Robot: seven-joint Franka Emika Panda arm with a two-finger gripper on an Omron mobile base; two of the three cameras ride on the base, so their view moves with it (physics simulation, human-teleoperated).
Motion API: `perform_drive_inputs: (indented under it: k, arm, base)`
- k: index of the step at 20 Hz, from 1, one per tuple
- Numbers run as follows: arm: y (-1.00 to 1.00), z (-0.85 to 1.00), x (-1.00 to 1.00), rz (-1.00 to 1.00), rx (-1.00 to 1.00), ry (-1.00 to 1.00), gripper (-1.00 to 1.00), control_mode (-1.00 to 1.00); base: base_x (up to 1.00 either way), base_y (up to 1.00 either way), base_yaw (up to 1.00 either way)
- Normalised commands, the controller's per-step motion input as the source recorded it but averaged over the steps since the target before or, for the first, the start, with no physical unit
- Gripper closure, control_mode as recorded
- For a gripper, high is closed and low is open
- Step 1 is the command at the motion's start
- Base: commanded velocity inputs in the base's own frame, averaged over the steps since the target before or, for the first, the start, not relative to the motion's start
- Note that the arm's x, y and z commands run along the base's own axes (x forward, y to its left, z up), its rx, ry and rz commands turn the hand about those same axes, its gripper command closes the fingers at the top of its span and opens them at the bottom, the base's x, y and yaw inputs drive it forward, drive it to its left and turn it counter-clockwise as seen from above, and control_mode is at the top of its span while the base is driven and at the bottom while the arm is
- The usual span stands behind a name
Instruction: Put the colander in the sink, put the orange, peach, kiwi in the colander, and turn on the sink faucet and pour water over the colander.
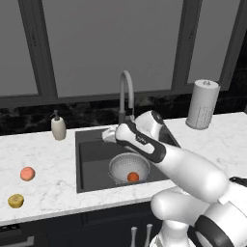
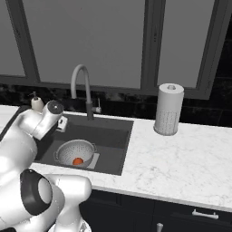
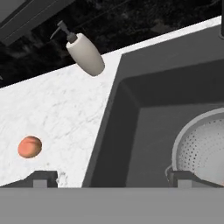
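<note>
The silver colander (image 1: 123,164) (image 2: 72,151) (image 3: 205,142) sits in the dark sink (image 1: 94,154) (image 2: 113,136) (image 3: 144,109), with the orange (image 1: 133,177) (image 2: 78,161) inside it. On the counter left of the sink lie the pink peach (image 1: 27,173) (image 3: 29,146) and, nearer the front edge, the yellow-olive kiwi (image 1: 16,200). My gripper (image 1: 108,135) (image 2: 62,123) (image 3: 113,177) hangs open and empty above the sink's left part, up and left of the colander. The faucet (image 1: 126,94) (image 2: 81,86) arches over the back of the sink; no water shows.
A beige soap dispenser (image 1: 58,127) (image 2: 36,103) (image 3: 85,54) stands behind the sink's left corner. A paper towel roll (image 1: 202,103) (image 2: 168,108) stands on the counter to the right. Dark windows and a black backsplash close off the rear.
</note>
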Motion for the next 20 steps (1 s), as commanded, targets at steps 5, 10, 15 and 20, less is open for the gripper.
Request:
perform_drive_inputs:
  k: [5, 10, 15, 20]
  arm:
    - [1.0, 0.51, -0.23, 0.09, -0.01, 0.04, -1.0, -1.0]
    - [1.0, 0.02, -0.52, 0.02, -0.09, 0.0, -1.0, -1.0]
    - [0.89, -0.02, -0.54, 0.0, -0.07, 0.0, -1.0, -1.0]
    - [0.79, 0.0, -0.32, 0.0, -0.08, 0.0, -1.0, -1.0]
  base:
    - [0.0, 0.0, 0.0]
    - [0.0, 0.0, 0.0]
    - [0.0, 0.0, 0.0]
    - [0.0, 0.0, 0.0]
